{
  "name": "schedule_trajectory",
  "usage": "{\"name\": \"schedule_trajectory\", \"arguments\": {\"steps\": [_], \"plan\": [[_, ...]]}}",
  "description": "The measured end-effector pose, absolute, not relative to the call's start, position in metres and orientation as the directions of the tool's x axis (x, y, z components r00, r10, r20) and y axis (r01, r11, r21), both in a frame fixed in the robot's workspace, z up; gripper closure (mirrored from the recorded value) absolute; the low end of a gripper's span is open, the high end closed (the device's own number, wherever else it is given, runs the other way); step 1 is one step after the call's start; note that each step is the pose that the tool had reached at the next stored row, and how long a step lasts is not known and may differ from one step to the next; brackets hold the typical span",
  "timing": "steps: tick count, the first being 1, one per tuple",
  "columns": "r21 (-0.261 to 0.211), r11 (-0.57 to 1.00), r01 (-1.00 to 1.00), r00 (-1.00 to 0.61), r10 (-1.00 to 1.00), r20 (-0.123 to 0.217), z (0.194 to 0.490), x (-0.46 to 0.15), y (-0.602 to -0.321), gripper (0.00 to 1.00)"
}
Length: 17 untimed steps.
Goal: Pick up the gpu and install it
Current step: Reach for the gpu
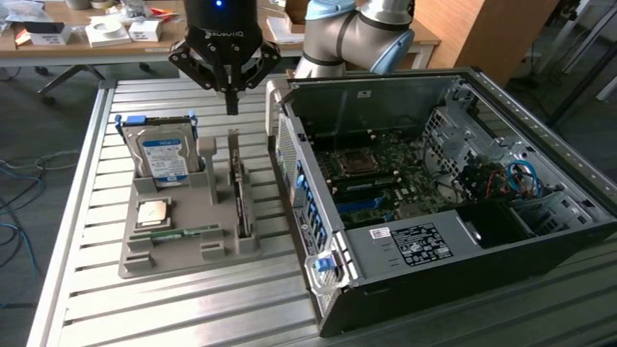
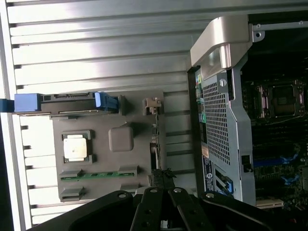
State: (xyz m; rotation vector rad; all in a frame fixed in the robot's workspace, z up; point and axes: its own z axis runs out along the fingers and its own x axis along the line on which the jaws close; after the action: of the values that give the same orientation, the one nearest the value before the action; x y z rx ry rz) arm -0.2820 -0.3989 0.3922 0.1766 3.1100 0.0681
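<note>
The gpu [image 1: 241,191] stands on edge in a slot of the grey tray [image 1: 183,253], just beside the open computer case [image 1: 434,238]. It is a thin, dark card, seemingly with a metal end bracket. The gripper [image 1: 231,107] hangs above one end of it, its fingers pressed together on nothing.

Slatted metal table [image 1: 164,311], ribs running lengthwise. Two items rest directly on it: a grey parts tray [image 1: 198,206] toward the exterior view's left, and an open computer case [image 1: 453,282] just beside it on the right. Case lies with its open side facing up.
</note>
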Motion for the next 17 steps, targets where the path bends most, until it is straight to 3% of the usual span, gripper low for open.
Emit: {"name": "schedule_trajectory", "arguments": {"steps": [17], "plan": [[0.045, 0.993, 0.113, -0.993, 0.114, -0.023, 0.3922, -0.2822, -0.4082, 0.89]]}}
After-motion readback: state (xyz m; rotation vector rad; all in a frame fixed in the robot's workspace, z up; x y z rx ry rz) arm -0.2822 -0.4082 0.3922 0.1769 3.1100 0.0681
